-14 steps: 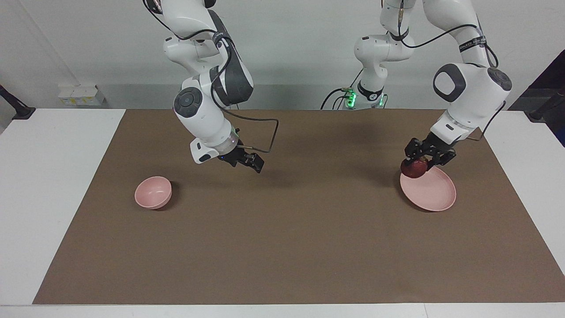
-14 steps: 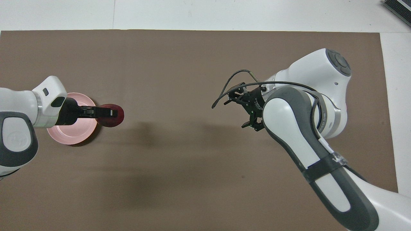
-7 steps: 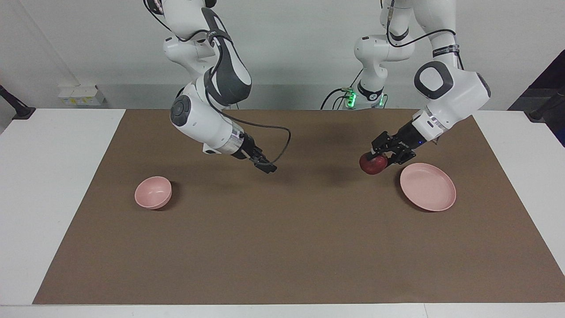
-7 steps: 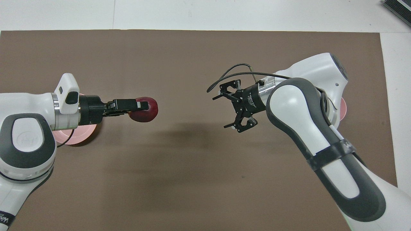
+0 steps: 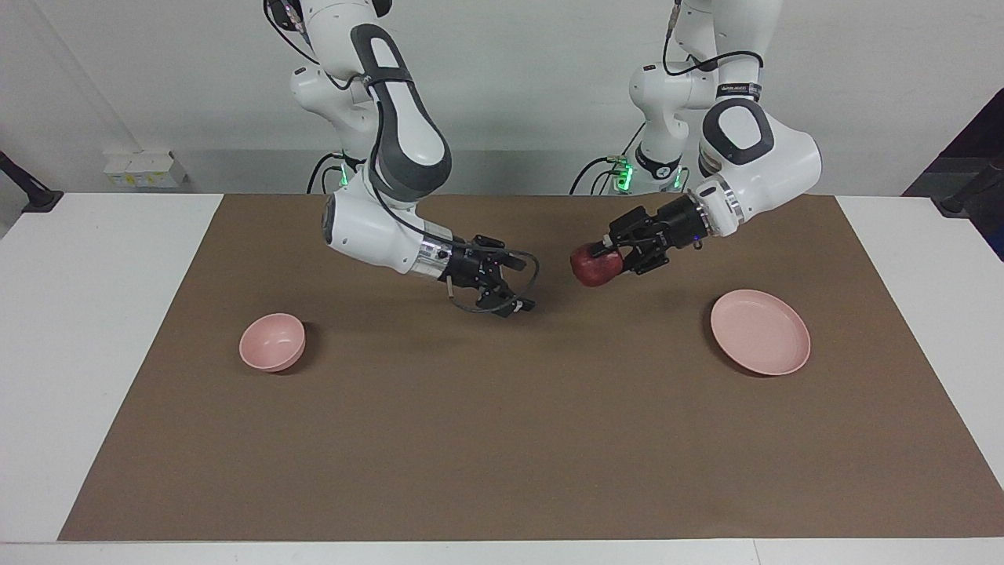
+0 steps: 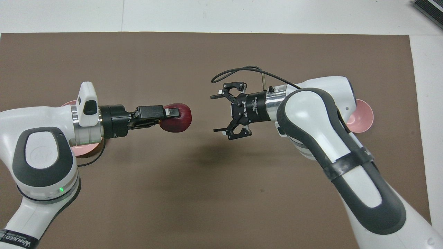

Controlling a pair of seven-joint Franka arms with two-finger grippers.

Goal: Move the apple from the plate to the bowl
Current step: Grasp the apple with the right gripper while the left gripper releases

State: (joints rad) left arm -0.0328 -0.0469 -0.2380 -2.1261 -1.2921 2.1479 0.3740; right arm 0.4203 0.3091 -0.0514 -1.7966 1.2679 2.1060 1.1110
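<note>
Apple (image 5: 595,267) hangs over mid-surface, clamped in the left gripper (image 5: 610,255) fingers, directly facing the right gripper (image 5: 514,286), whose fingers gape wide just beside it, the bowl (image 5: 271,342) lying toward the right arm's end.

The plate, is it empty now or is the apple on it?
Empty. The plate lies bare; the left gripper holds the apple over the mat.

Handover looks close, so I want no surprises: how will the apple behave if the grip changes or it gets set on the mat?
The apple looks round and glossy, so it would probably roll on the flat mat and may slip. The left gripper, over mid-mat, pinches it without denting it, so it is likely firm. The right gripper is open, facing it.
</note>
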